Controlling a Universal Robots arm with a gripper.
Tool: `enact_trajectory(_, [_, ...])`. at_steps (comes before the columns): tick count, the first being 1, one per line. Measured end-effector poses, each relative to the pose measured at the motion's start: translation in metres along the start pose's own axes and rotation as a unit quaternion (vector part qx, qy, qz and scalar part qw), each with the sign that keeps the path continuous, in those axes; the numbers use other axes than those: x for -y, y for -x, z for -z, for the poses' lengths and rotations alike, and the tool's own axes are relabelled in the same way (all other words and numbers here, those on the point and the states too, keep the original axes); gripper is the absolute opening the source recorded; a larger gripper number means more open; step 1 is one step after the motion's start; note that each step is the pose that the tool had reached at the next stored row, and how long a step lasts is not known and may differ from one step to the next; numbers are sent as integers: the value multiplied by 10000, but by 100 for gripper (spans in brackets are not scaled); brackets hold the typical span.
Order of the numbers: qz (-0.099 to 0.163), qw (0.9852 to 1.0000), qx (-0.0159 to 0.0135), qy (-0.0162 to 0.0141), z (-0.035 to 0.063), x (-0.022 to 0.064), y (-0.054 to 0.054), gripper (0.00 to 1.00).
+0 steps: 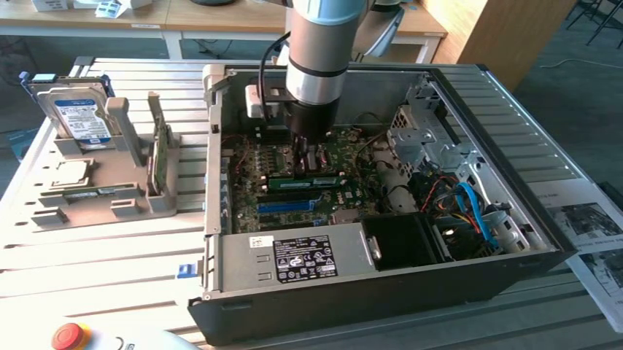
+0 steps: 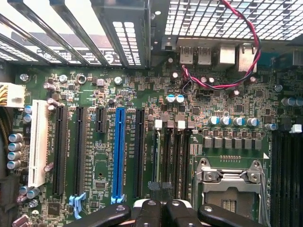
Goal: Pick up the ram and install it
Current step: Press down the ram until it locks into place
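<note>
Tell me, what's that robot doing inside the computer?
A robot arm reaches down into an open computer case. Its jaws are shut, right over the ram, a green stick sitting on the motherboard. It's not gripping the ram, but I can't tell if it's pressing on it.

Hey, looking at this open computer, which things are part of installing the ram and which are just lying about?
In the job: ram, on the motherboard under the tool.
Lying about: hard drive in its stand; red stop button; printed sheets.
</note>
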State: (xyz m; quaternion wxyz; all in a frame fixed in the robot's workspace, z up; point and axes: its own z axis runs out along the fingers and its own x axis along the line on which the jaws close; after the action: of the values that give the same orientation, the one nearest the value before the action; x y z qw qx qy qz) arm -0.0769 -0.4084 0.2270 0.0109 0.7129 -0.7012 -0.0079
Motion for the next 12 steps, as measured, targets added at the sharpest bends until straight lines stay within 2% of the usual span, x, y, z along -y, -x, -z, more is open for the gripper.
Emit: enact_trajectory(12, [0,10000,-1,1,-17,0,-2,10])
